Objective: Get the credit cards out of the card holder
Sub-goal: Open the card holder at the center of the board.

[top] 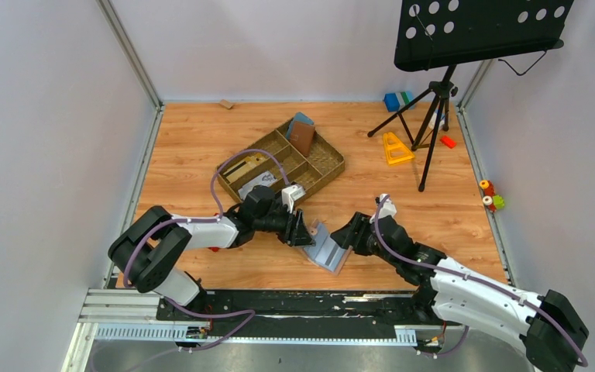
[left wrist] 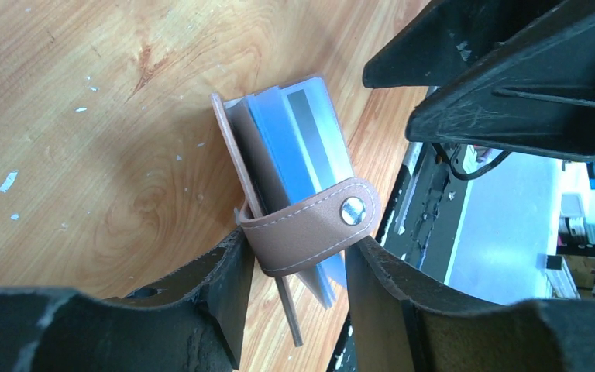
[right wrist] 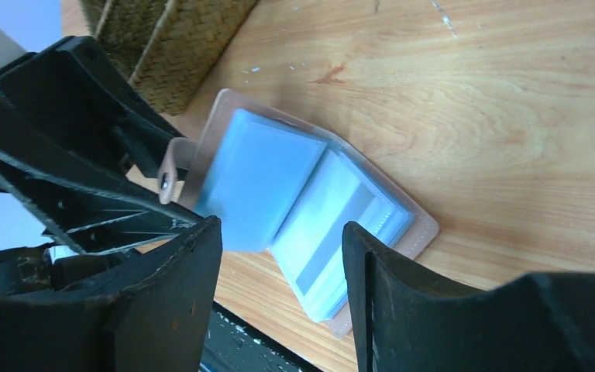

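The card holder [top: 327, 248] lies open near the table's front edge, tan outside with blue-grey sleeves inside. My left gripper [top: 304, 231] is at its left side. In the left wrist view the holder [left wrist: 228, 147] stands tilted, and the left gripper [left wrist: 298, 248] is part open around its tan closing tab [left wrist: 310, 232], one finger [left wrist: 217, 287] pressing each side. A credit card [left wrist: 314, 132] with a grey stripe shows inside a clear sleeve. My right gripper [top: 346, 236] hovers at the holder's right. Its jaws [right wrist: 280, 229] stand open around the fanned sleeves and striped card [right wrist: 333, 240] without touching them.
A woven tray [top: 333, 159] with compartments sits behind the arms and holds a dark brown wallet [top: 302, 136]. At the back right are a tripod music stand [top: 434, 101] and a yellow triangle [top: 396, 147]. The black rail [top: 294, 302] runs just beneath the holder.
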Tool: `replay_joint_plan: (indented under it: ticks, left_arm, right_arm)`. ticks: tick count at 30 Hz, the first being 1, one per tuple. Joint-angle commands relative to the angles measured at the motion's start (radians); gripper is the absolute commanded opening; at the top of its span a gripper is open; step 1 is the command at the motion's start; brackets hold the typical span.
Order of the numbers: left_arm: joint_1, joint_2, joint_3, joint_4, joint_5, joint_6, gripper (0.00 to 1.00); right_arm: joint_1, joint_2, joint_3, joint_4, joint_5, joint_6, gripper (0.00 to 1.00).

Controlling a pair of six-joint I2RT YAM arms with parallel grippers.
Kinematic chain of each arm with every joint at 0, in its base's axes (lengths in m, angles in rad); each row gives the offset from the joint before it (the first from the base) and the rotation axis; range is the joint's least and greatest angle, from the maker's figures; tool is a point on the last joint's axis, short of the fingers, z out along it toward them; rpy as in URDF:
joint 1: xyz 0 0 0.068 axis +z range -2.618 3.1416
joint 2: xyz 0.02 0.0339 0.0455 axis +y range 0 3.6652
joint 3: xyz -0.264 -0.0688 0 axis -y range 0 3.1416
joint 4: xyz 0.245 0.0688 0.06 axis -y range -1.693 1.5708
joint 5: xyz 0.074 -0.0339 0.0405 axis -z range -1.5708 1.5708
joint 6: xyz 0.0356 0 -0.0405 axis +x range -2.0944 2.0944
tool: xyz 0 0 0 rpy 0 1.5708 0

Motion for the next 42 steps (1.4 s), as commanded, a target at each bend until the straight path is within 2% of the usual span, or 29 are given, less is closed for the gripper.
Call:
replay_joint_plan:
  ticks: [1, 10, 18, 23, 28, 33, 37, 39, 42]
  left_arm:
    - [-0.003, -0.034, 0.005, 0.027, 0.012, 0.018, 0.53]
    - [-0.003, -0.036, -0.002, 0.049, 0.032, 0.008, 0.54]
    - [-0.003, -0.054, -0.016, 0.083, 0.054, -0.002, 0.57]
    - [-0.003, -0.05, -0.015, 0.083, 0.057, -0.004, 0.51]
    - [-0.003, -0.035, -0.005, 0.062, 0.046, 0.003, 0.5]
    - [-0.003, 0.008, 0.017, 0.036, 0.044, 0.005, 0.49]
    - [-0.003, 0.012, 0.019, 0.025, 0.036, 0.014, 0.51]
    - [-0.005, 0.011, 0.021, 0.013, 0.024, 0.022, 0.54]
    - [-0.016, 0.011, 0.032, -0.031, -0.017, 0.048, 0.55]
  right_arm:
    - [0.004, -0.025, 0.008, 0.039, -0.03, -0.025, 0.58]
    - [0.004, 0.136, 0.019, 0.166, -0.103, -0.019, 0.56]
    - [0.004, 0.164, 0.017, 0.189, -0.108, -0.011, 0.64]
    - [0.004, 0.078, -0.004, 0.135, -0.046, 0.011, 0.61]
    - [0.004, -0.007, -0.028, 0.13, -0.035, -0.002, 0.6]
    - [0.004, 0.056, -0.005, 0.131, -0.048, -0.009, 0.5]
    - [0.004, 0.123, 0.006, 0.177, -0.088, -0.007, 0.49]
    - [0.004, 0.143, 0.017, 0.166, -0.091, -0.007, 0.53]
    - [0.005, 0.141, 0.041, 0.055, -0.031, 0.014, 0.66]
